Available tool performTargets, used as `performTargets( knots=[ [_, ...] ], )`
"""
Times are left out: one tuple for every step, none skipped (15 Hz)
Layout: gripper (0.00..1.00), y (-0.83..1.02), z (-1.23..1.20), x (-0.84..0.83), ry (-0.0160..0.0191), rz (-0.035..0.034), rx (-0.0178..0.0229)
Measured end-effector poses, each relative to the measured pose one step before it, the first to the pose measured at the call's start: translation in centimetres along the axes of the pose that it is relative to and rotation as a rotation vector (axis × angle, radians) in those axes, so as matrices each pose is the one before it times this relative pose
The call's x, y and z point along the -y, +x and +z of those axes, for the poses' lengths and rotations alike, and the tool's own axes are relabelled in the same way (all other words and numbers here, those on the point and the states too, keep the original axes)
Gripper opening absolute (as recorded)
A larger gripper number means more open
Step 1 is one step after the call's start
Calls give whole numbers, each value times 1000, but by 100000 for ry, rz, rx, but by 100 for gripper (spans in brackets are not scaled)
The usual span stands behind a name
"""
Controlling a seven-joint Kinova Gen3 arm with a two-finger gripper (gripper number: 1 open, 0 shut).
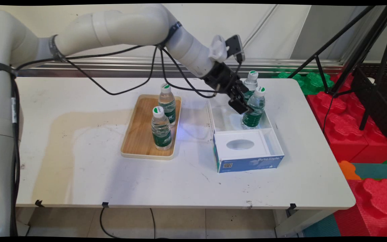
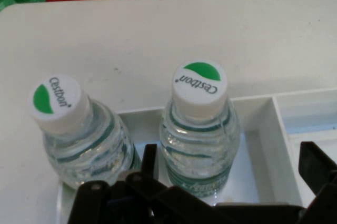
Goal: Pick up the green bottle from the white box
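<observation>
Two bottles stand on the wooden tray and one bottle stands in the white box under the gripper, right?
Not quite. The main view shows two bottles in the white box: the nearer bottle and the farther bottle, by the gripper. Two on the wooden tray is correct.

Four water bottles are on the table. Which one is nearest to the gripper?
The front bottle in the white box, right at the gripper. The second bottle in the box stands behind it, and the two others stand on the wooden tray.
</observation>
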Motion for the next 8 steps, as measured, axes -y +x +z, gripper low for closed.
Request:
performTargets(
  knots=[
    [100, 14, 689, 79, -73, -303, 375],
    [100, 21, 446, 51, -45, -224, 196],
    [100, 45, 656, 88, -60, -376, 266],
    [100, 67, 709, 99, -16, -434, 208],
    [100, 80, 675, 97, -103, -423, 108],
    [100, 76, 522, 83, -44, -262, 45],
    [100, 43, 324, 59, -20, -193, 36],
    [100, 55, 438, 78, -26, -257, 31]
  ],
)
